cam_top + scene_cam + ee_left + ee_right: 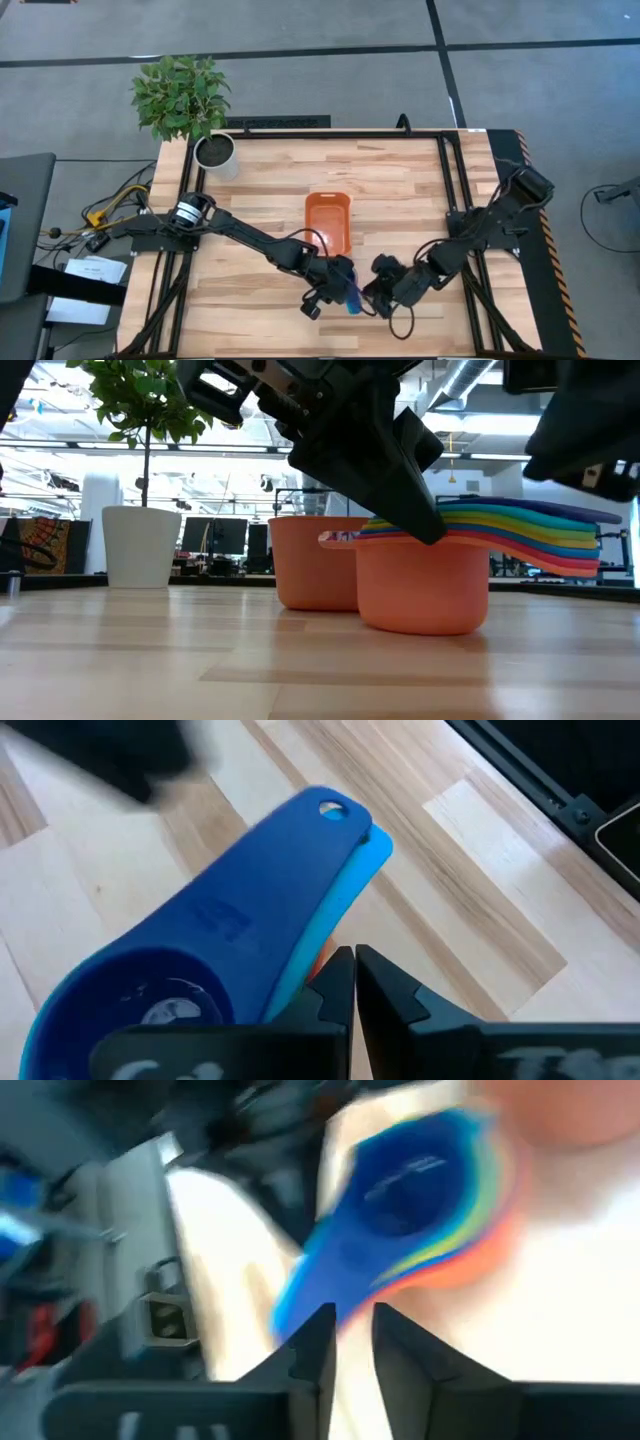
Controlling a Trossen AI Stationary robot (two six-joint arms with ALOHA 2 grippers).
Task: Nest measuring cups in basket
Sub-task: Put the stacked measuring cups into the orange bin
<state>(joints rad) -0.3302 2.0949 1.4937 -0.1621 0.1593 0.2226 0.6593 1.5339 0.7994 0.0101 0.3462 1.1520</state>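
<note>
Tabletop: cups (352,296) between both grippers

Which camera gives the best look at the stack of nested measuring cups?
The low view: the measuring cups stand side-on, every coloured handle layer visible. The high view shows only a blue sliver between the arms. The left wrist view shows the blue top cups; the right wrist view is blurred.

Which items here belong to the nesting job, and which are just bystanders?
Job:
nested stack of measuring cups
orange basket
left gripper, shut beside the stack
right gripper, near the stack's handles

Bystanders:
potted plant in its white pot
</note>
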